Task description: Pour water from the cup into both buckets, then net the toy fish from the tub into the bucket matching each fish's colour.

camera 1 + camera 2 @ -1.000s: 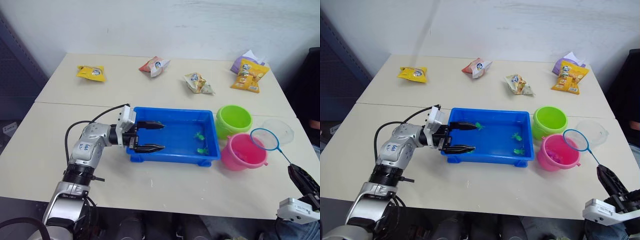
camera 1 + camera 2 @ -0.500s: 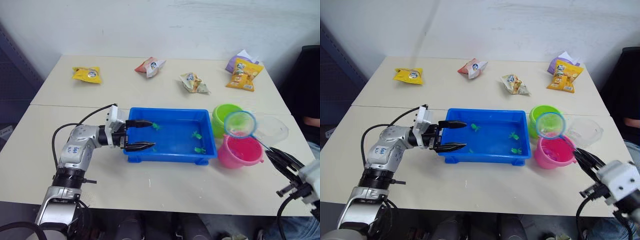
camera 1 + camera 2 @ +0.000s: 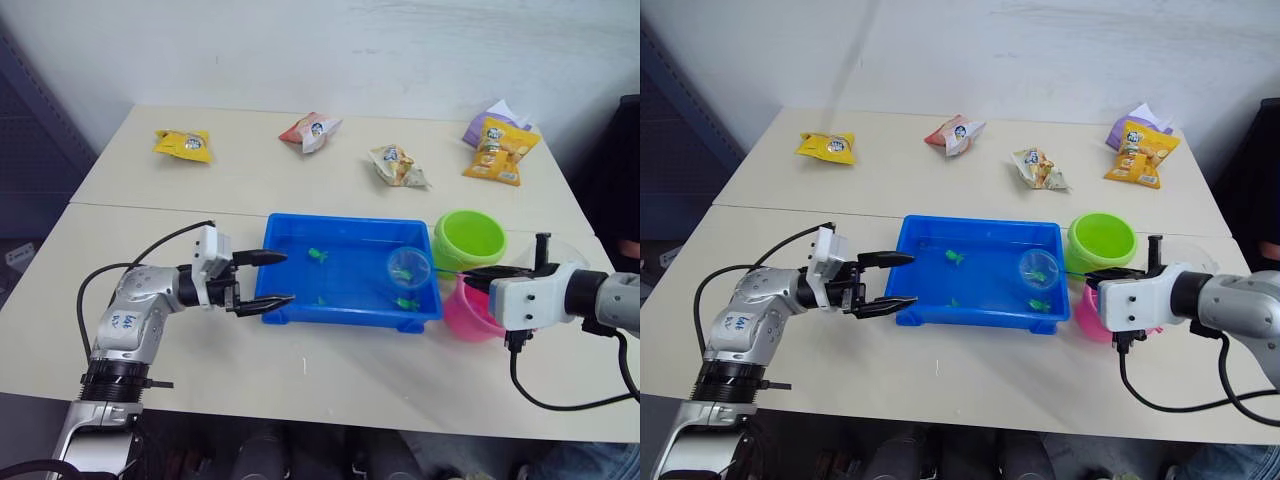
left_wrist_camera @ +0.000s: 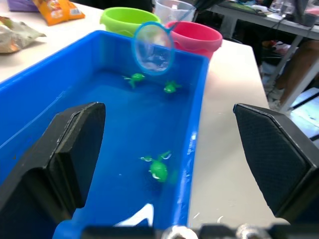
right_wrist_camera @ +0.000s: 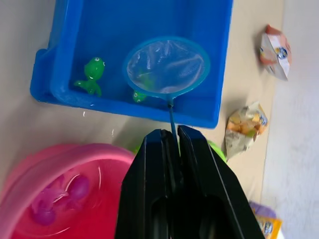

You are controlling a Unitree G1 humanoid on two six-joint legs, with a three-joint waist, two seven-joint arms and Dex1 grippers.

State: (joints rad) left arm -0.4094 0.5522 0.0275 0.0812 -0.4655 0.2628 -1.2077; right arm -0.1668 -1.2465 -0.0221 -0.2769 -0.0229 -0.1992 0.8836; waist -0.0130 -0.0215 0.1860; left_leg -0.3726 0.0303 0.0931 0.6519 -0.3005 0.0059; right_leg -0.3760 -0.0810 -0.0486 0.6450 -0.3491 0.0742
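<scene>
The right claw (image 5: 172, 144) is pressed together on the thin handle of the net (image 3: 409, 266), whose light blue hoop hangs out ahead of it over the tub's (image 3: 290, 312) right end, above two green fish (image 3: 405, 302). The left claw (image 3: 262, 279) is spread wide just beside the tub's left wall, holding nothing. On the worktop (image 3: 330, 375) the pink bucket (image 3: 462, 312) sits under the right arm, pink fish (image 5: 79, 186) inside, with the green bucket (image 3: 468, 238) just behind it.

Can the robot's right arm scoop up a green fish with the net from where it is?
Probably yes. The right gripper holds the net over the tub, right above a green fish, with nothing between them.
</scene>
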